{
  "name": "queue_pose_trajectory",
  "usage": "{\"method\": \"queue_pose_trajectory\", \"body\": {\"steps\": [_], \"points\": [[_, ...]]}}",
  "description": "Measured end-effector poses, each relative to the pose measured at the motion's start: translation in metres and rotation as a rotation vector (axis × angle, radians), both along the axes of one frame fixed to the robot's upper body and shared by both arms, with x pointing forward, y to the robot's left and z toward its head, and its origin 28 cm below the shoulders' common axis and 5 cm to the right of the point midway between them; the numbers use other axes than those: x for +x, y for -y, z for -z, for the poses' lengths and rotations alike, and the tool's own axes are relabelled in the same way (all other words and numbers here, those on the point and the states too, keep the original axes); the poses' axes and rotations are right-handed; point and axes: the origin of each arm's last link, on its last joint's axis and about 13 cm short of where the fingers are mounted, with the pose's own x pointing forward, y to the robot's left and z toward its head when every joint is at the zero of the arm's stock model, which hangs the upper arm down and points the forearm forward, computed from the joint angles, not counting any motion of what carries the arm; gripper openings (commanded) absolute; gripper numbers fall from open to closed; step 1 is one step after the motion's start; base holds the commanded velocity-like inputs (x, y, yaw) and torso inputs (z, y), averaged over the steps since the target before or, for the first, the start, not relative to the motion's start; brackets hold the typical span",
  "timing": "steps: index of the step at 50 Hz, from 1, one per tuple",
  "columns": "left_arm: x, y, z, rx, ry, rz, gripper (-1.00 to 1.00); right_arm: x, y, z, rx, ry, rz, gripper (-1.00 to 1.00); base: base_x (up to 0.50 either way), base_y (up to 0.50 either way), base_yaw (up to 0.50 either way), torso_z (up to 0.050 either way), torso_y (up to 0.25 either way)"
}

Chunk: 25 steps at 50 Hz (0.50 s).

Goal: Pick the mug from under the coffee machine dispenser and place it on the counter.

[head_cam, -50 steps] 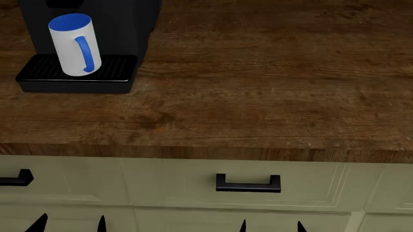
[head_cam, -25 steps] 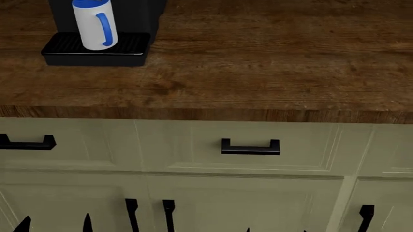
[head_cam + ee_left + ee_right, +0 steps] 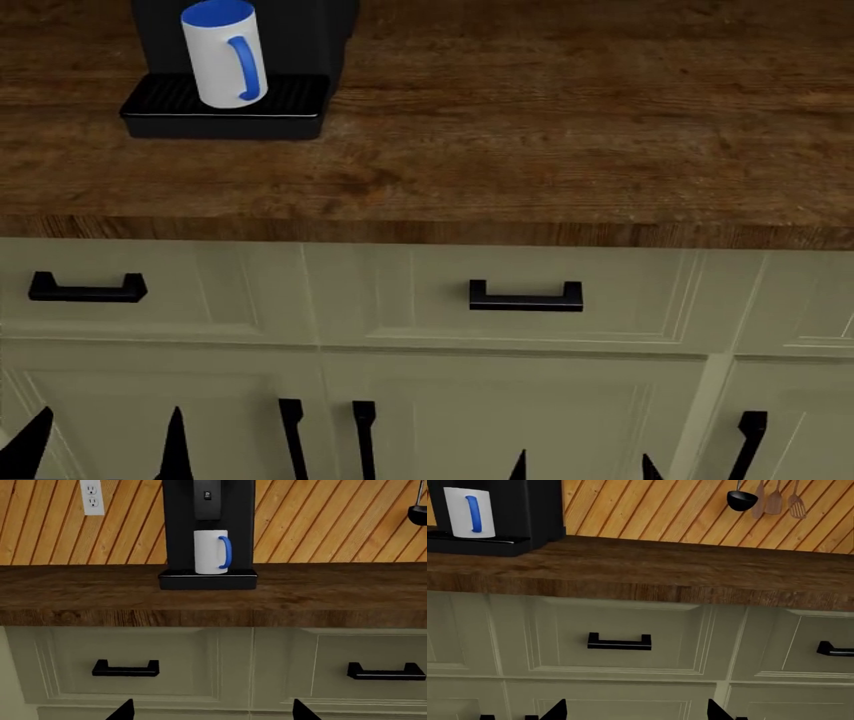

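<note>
The white mug (image 3: 224,55) with a blue inside and blue handle stands upright on the ribbed drip tray (image 3: 287,100) of the black coffee machine (image 3: 327,30), at the far left of the dark wood counter (image 3: 561,130). It also shows in the left wrist view (image 3: 211,551) and the right wrist view (image 3: 470,512). My left gripper (image 3: 100,445) and right gripper (image 3: 583,467) are low, in front of the cream cabinet doors, well below and short of the counter. Both are open and empty; only the fingertips show.
Cream drawers with black handles (image 3: 525,297) run under the counter edge, with cabinet doors below. A wood-slat wall stands behind, with a white outlet (image 3: 91,496) left of the machine and hanging utensils (image 3: 760,497) at the right.
The head view has shifted slightly: the mug and machine now sit a little further right and lower in it, and the fingertips show higher at its bottom edge.
</note>
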Motion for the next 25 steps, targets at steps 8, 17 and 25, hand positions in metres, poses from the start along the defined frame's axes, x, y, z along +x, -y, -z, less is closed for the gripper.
{"method": "queue_pose_trajectory", "body": {"steps": [8,17,25], "points": [[0.013,0.0,-0.047,0.026,-0.007,0.018,1.0,0.011,0.006,-0.043,0.021,-0.006,-0.009,1.0,0.0,0.0,0.0,0.023,0.002],[0.031,0.007,-0.099,0.052,-0.007,0.026,1.0,0.029,0.012,-0.09,0.028,-0.009,-0.036,1.0,0.0,0.0,0.0,0.0,0.0],[0.041,0.009,-0.104,0.068,-0.04,0.028,1.0,0.038,0.014,-0.097,0.02,-0.024,-0.052,1.0,0.0,0.0,0.0,0.0,0.0]]}}
